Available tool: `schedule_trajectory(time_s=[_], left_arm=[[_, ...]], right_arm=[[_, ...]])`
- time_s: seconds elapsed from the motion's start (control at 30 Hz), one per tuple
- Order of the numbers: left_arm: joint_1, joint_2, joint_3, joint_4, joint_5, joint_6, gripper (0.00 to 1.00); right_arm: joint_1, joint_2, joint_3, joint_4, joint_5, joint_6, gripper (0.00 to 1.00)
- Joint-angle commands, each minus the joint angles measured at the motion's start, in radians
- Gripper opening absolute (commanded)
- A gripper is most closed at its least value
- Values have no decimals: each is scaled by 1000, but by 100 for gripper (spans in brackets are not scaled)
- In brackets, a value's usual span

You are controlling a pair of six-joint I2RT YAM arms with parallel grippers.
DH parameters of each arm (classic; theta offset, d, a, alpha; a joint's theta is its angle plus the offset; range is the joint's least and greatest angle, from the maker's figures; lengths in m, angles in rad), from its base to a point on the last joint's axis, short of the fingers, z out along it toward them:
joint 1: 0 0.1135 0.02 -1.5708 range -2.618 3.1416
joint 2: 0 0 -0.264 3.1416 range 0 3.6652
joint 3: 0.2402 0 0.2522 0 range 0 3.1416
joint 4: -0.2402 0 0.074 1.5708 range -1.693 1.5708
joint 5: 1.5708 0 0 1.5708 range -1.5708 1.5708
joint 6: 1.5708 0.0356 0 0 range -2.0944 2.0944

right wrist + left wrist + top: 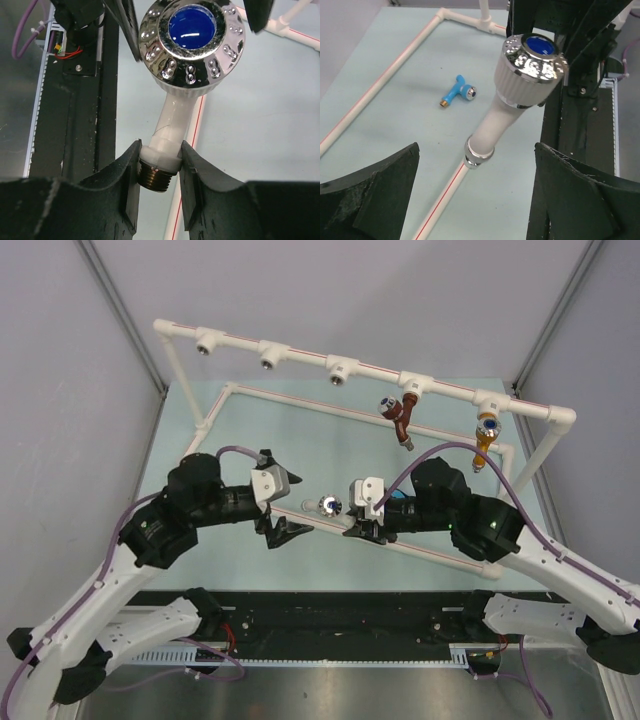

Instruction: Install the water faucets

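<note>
My right gripper [159, 167] is shut on the collar of the white faucet [175, 120], just above its brass thread, and holds it above the table with the chrome, blue-capped head pointing away. In the top view this faucet [325, 505] hangs between my right gripper [352, 522] and my left gripper [288, 528]. My left gripper [475, 200] is open and empty, its fingers [370, 195] wide apart on this side of the white faucet [507, 115]. A light blue faucet [457, 94] lies on the mat. The brown faucet [400, 420] and the orange-yellow faucet [486, 440] hang from the frame's two right sockets.
The white pipe frame [300, 348] crosses the back, with three bare tee sockets on the left. Its low rail [380, 85] borders the pale green mat [300, 440], and a near rail [442, 197] runs under the held faucet. Grey walls stand on both sides.
</note>
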Motion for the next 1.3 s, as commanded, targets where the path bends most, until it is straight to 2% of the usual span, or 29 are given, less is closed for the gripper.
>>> schedule_trajectory(time_s=[0.0,0.07,0.3,0.53,0.8,1.27], left_arm=[[5,53,47,-14,147,152,99],[5,76,50,-12,178,152,99],[2,136,65,-11,279,126,90],[4,130,47,40,345,91,81],[4,131,27,69,365,69,66],[2,164,21,69,408,62,55]], right_arm=[[13,-9,33,-17,-52,-56,0],[20,-4,33,-19,-51,-59,0],[24,8,33,-22,-45,-72,0],[26,16,33,-19,-57,-75,0],[27,13,33,-3,-74,-69,0],[32,26,33,17,-111,-52,0]])
